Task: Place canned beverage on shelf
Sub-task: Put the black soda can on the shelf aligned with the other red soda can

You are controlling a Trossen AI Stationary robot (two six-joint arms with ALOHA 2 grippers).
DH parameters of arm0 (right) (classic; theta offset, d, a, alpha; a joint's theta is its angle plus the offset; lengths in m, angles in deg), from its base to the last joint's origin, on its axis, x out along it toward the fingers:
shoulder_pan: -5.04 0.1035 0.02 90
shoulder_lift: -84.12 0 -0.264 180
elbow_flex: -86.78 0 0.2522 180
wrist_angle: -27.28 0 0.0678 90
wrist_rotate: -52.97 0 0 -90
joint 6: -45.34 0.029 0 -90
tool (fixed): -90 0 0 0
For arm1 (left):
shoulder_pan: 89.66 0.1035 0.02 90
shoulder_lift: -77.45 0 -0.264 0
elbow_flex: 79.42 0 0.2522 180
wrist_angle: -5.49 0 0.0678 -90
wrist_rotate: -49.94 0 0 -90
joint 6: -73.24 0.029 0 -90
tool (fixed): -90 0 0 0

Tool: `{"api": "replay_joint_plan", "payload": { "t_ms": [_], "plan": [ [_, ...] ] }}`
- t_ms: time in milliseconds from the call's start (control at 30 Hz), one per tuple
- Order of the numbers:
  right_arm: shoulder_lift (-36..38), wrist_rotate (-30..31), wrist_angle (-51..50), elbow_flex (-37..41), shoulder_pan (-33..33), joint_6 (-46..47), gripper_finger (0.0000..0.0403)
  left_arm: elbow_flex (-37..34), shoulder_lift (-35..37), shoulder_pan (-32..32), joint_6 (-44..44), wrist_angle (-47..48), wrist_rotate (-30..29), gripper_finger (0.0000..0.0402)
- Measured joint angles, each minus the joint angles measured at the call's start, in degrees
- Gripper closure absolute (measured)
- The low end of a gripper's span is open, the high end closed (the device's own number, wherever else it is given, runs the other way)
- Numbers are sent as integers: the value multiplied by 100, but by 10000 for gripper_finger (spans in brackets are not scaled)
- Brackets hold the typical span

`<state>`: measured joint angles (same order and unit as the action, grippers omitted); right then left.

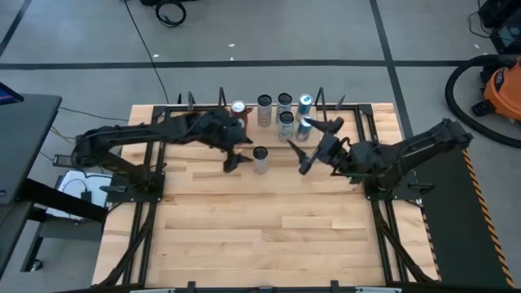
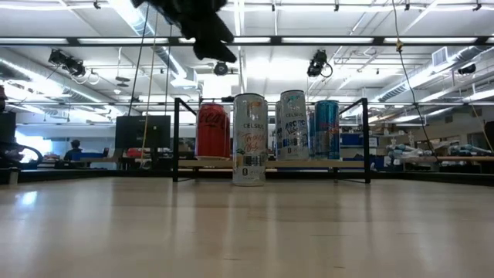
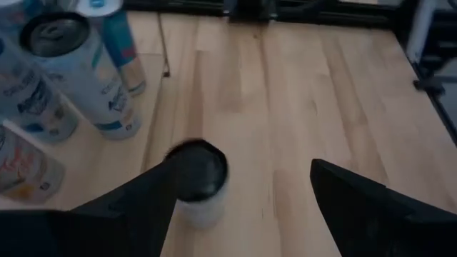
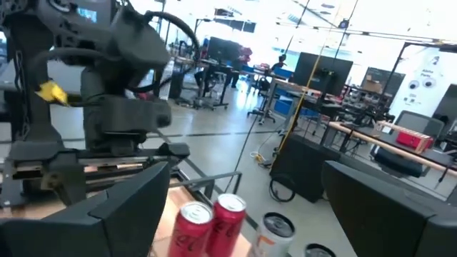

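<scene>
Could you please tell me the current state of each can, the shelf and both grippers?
White slim can with pale label: upright on the table before the shelf, unheld.
Red soda can: upright on the shelf.
Blue slim can: upright on the shelf.
Light-wood shelf with black rod frames: holding cans.
Left gripper: open, beside the white can.
Right gripper: open, empty.

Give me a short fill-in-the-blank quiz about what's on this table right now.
1. The left gripper hovers above a lone can with its fingers ____.
2. That can stands on the ____, in front of the shelf.
3. The red can sits at one ____ of the shelf.

Missing words: open; table; end
</scene>
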<state>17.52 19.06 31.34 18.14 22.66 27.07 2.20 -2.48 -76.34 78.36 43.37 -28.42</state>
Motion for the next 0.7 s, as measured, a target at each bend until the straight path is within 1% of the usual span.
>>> {"api": "replay_joint_plan", "payload": {
  "t_ms": [133, 333, 467, 700],
  "plan": [
    [290, -2, -433, 0, -2, 25, 27, 697, -511, 174, -150, 506, 38, 86],
    [480, -4, -934, 0, -2, 30, 27, 1290, -1048, 232, -284, 564, 72, 86],
    [491, -11, -1239, 0, -2, 131, 27, 1520, -1384, 230, -323, 800, 87, 86],
    [489, -28, -1635, 0, -2, 188, 27, 1661, -1764, 238, -314, 811, 82, 86]
  ]
}}
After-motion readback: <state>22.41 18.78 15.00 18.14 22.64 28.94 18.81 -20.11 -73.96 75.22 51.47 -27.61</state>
